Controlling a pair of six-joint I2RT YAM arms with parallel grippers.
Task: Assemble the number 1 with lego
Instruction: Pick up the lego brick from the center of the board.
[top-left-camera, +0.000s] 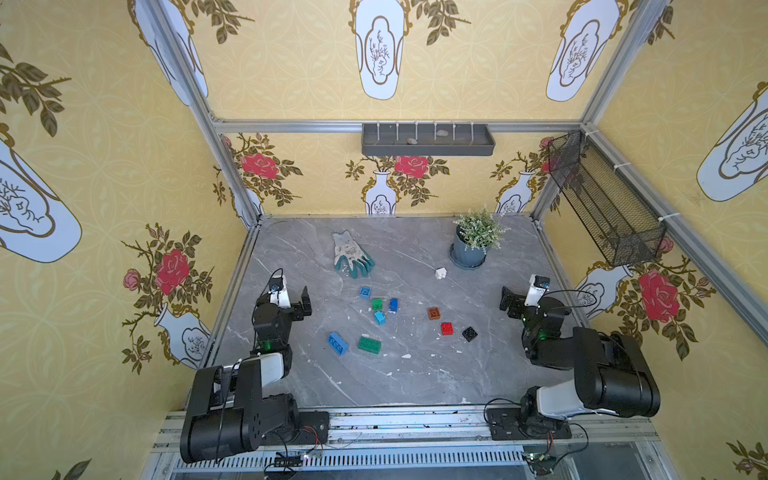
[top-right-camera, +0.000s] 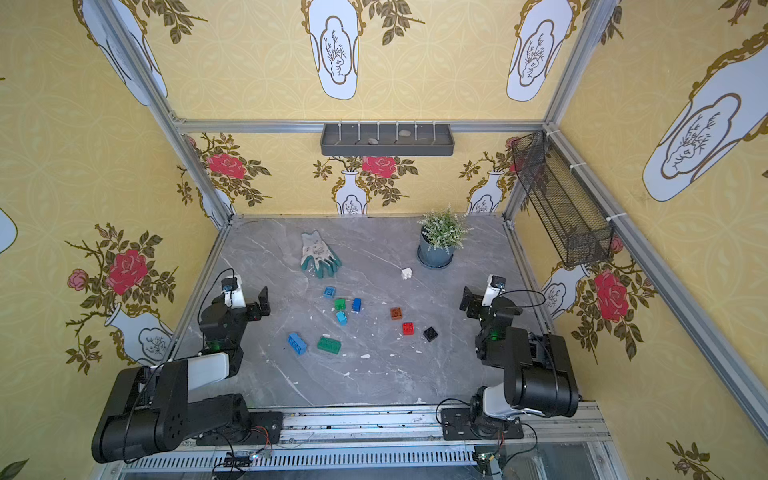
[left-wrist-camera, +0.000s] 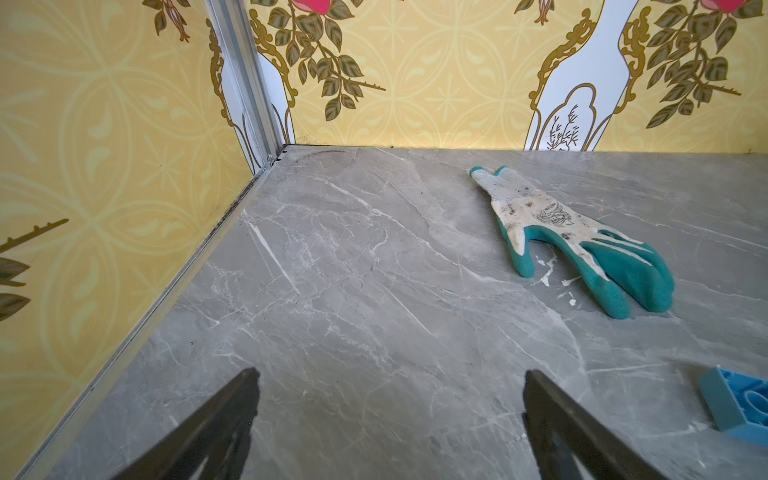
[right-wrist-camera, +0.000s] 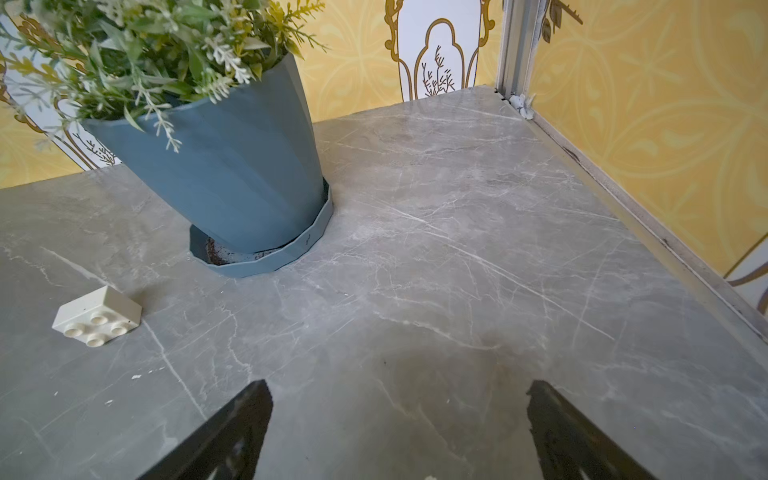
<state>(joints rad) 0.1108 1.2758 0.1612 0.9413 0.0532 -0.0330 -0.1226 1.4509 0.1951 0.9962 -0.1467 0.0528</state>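
Our left gripper (left-wrist-camera: 390, 374), right gripper (right-wrist-camera: 399, 386) both wide, empty. Lego (top-left-camera: 377, 304) close-packed; we risk knocking neighbours. Debris (top-left-camera: 406, 356) beneath may spoil seating.

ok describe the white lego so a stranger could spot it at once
Find the potted plant at the back of the grey table. Just in front of its saucer, toward the table's middle, sits the white lego brick. It is the only white brick and lies alone, apart from the coloured bricks.
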